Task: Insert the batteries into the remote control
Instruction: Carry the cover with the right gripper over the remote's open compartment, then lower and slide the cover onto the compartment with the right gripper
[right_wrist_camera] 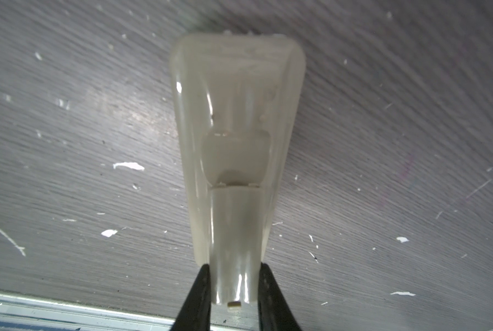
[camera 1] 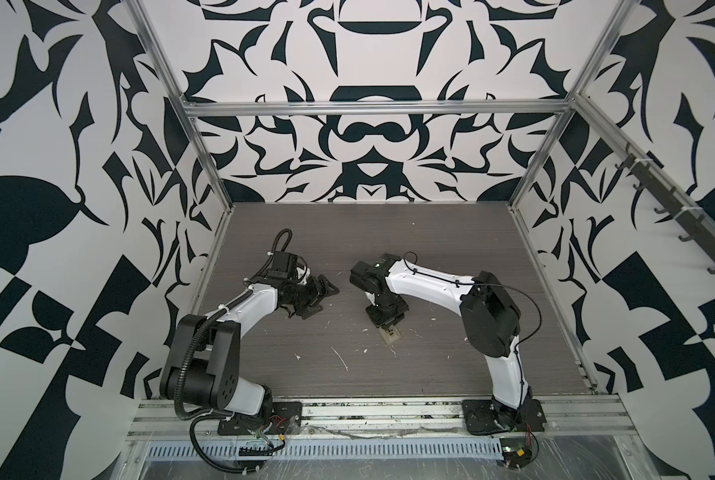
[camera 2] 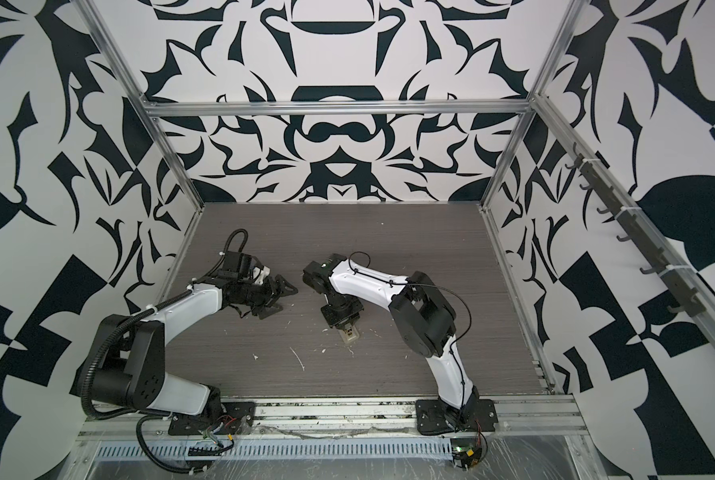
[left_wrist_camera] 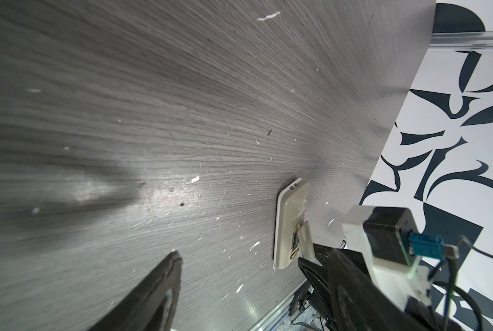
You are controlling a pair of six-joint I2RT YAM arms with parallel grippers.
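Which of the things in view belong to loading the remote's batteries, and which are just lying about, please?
Job: remote control, back up; batteries in its recess; battery cover in the right gripper.
Lying about: white flecks on the table; hook rail.

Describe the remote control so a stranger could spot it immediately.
On the grey wood-grain table, look where the right gripper points down. The remote control is the pale cream slab lying back-up there, the only solid object among thin white flecks.
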